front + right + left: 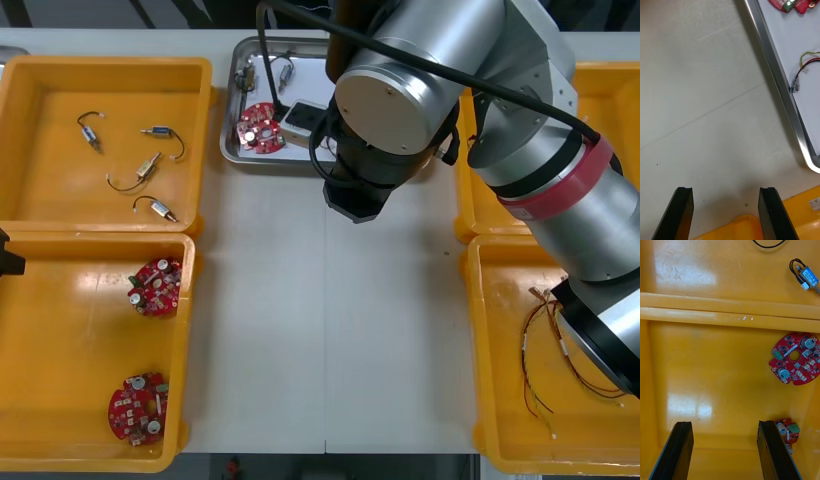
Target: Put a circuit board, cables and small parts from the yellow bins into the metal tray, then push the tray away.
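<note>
Right pincer (pixel 726 189) spread, empty, over bare table (pixel 696 93) beside metal tray (pixel 778 80) rim, left pincer (pixel 724 423) spread, empty, over yellow bin (pixel 715 363)

Bare table (pixel 330 340) open between yellow bins (pixel 50 180), right arm (pixel 560 170) overhanging metal tray (pixel 232 135)

Metal tray (pixel 229 120) w/ red board (pixel 260 127) + cable (pixel 796 83) inside.

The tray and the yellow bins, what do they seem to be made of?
The tray looks like metal, perhaps steel: its rim is grey, shiny and mirror-like, and the inside is white. The yellow bins look like moulded plastic with a glossy finish: even colour, rounded rims, soft glare on the floor.
</note>
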Action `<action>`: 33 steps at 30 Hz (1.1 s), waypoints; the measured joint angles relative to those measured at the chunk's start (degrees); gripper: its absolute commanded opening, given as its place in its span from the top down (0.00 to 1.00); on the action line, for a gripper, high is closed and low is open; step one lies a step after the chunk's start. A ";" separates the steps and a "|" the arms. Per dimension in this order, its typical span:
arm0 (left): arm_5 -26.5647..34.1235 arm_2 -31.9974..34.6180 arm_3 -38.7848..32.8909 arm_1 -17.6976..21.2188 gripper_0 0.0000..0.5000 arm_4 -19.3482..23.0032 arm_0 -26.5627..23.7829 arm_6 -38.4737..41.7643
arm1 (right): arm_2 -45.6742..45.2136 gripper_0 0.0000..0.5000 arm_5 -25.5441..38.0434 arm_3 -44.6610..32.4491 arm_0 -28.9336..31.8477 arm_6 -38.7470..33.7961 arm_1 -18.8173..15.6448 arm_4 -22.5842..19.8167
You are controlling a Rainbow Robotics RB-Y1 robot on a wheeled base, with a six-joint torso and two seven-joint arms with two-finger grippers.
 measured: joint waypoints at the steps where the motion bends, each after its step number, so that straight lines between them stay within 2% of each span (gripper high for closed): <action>1: 0.00 0.00 0.00 0.00 0.00 0.00 0.00 0.00 | -0.75 0.00 0.02 -1.22 0.70 -0.71 0.00 0.35; 4: 0.00 0.00 0.00 0.00 0.00 0.00 0.00 0.00 | -3.13 0.00 0.03 -5.46 3.02 -4.63 -0.01 1.31; 9: 0.00 0.00 -0.01 0.00 0.00 0.01 0.00 0.00 | -7.12 0.00 0.07 -12.37 7.59 -17.54 -0.73 1.34; 15: 0.00 0.00 -0.02 0.00 0.00 0.02 0.01 0.00 | -9.84 0.00 0.08 -21.64 14.25 -22.26 -6.22 0.63; 19: 0.00 0.00 -0.03 0.00 0.00 0.03 0.02 0.00 | -13.94 0.00 0.08 -24.17 18.32 -32.19 -9.93 -3.26; 24: 0.00 0.00 -0.04 0.00 0.00 0.03 0.03 0.00 | -22.98 0.00 0.08 -24.88 23.50 -32.68 -13.50 -9.61; 33: 0.00 0.00 -0.06 0.02 0.00 0.06 0.08 0.00 | -38.43 0.00 0.09 -28.30 34.86 -32.68 -21.23 -17.48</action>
